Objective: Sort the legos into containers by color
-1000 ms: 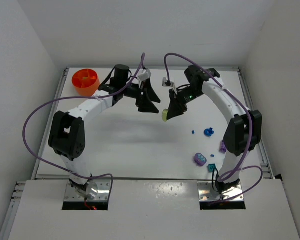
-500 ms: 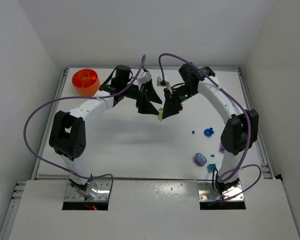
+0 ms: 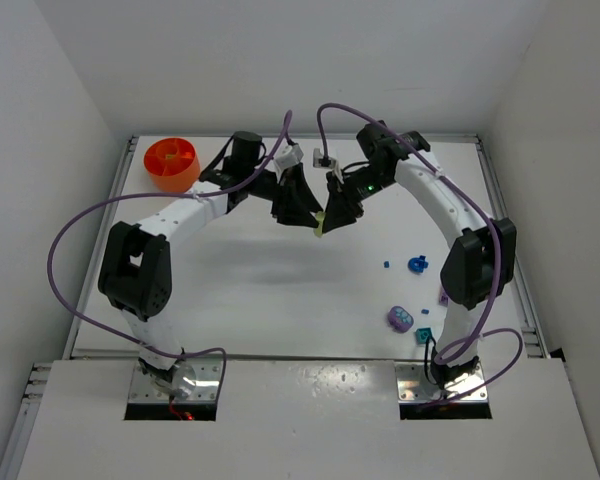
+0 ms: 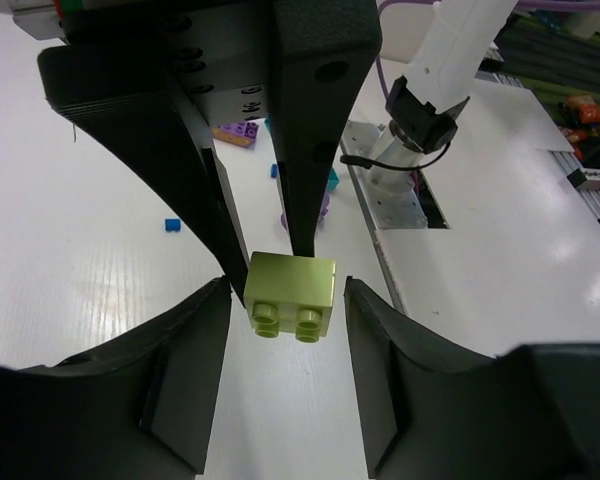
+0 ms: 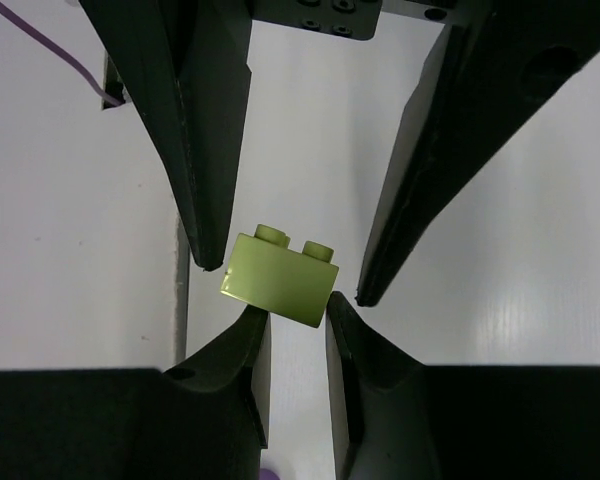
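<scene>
White bench (image 3: 240,290), white walls, and both arms are meeting high over the back middle. Now the right pincer (image 5: 292,312) is pinching the lime brick (image 5: 280,278) between its fingertips, holding it up in the air with the studs facing the other arm. Over there the left pincer (image 4: 286,300) is standing partly open around that same brick, a finger on either flank, slim gaps showing on both sides. An orange bowl (image 3: 170,182) is sitting at the back left corner, well apart from the brick. Loose legos are lying near the right arm's base: a blue one (image 3: 417,265), a purple one (image 3: 400,320) and a teal bit (image 3: 422,335).
</scene>
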### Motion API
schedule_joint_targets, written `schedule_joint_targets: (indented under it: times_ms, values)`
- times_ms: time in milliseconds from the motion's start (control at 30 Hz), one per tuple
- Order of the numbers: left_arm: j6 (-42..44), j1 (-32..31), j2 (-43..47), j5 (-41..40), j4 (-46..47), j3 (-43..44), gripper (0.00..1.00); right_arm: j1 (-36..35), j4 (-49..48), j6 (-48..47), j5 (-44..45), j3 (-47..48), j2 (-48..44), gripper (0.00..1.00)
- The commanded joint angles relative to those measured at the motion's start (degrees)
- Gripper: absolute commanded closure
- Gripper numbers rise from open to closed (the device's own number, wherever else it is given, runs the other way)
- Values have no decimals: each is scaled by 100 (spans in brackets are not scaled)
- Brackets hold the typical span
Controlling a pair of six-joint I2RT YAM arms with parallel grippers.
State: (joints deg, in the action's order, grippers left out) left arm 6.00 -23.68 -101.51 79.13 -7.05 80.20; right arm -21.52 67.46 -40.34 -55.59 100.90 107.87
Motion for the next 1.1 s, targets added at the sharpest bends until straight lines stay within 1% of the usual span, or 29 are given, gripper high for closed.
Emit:
schedule_joint_targets:
  times_ms: [0,67,100,133,167,200,233,267,367,433,467,500,567,600,633,667,700,733,767,800,833,867,900,933,967,1000,1067]
  values:
    - [235,-84,150,296,90,13,46,-28,-207,17,-171,228,32,97]
    - [235,-84,150,296,90,13,51,-28,-207,78,-171,228,32,97]
    - [235,-84,150,296,90,65,58,-28,-259,79,-171,228,32,97]
    - [235,-84,97,296,90,66,61,-28,-260,79,-110,228,32,97]
    - [235,-84,97,296,37,66,65,-28,-260,79,-57,228,32,93]
    - [235,-84,97,348,37,66,69,-28,-321,166,-57,228,32,86]
    - [235,-84,97,348,37,118,75,-28,-321,219,-5,228,32,69]
    - [235,-84,97,288,37,118,78,-28,-321,219,65,228,32,60]
    - [156,-14,97,156,-16,118,84,-28,-321,79,302,36,-204,48]
    - [25,153,97,85,-16,118,86,34,-321,26,417,-105,-345,44]
    - [24,240,97,15,-16,118,89,103,-391,26,609,-280,-424,43]
    - [-141,433,97,-38,-16,179,89,104,-487,26,776,-403,-625,42]
    - [-335,653,97,-248,-16,250,93,156,-620,-27,1295,-878,-837,42]
    - [-563,898,97,-345,-16,328,93,157,-733,-27,1488,-1045,-986,40]
    - [-713,1014,97,-677,-16,442,93,157,-804,-27,1908,-1394,-1057,40]
    - [-819,1128,45,-863,-68,513,94,209,-892,-27,2121,-1563,-1128,40]
    - [-1002,1381,44,-1038,-69,688,97,262,-1075,104,2488,-1861,-1285,40]
    - [-1143,1497,44,-1693,-156,803,98,262,-1182,201,2701,-1985,-1365,40]
    - [-1197,1611,44,-2065,-296,969,100,323,-1296,315,2920,-2100,-1453,40]
    - [-1198,1856,44,-2338,-367,1110,100,376,-1514,429,3332,-2301,-1532,40]
    - [-1267,1972,44,-2950,-367,1303,100,376,-1621,595,3527,-2390,-1689,40]
    - [-1268,2077,44,-3383,-367,1374,100,437,-1727,658,3729,-2487,-1787,40]
    - [-1329,2156,44,-3874,-367,1436,100,438,-1963,746,4201,-2723,-1883,39]
    - [-1329,2323,105,-4653,-246,1489,100,490,-1965,747,4371,-2821,-1962,39]
    - [-1382,2394,106,-5009,-192,1489,100,491,-2130,747,4721,-3013,-2024,38]
    - [-1382,2455,106,-5344,-192,1585,100,560,-2132,747,4890,-3154,-2138,38]
    - [-1259,2684,-262,-5880,-472,2059,100,631,-2683,747,5093,-3505,-2401,38]
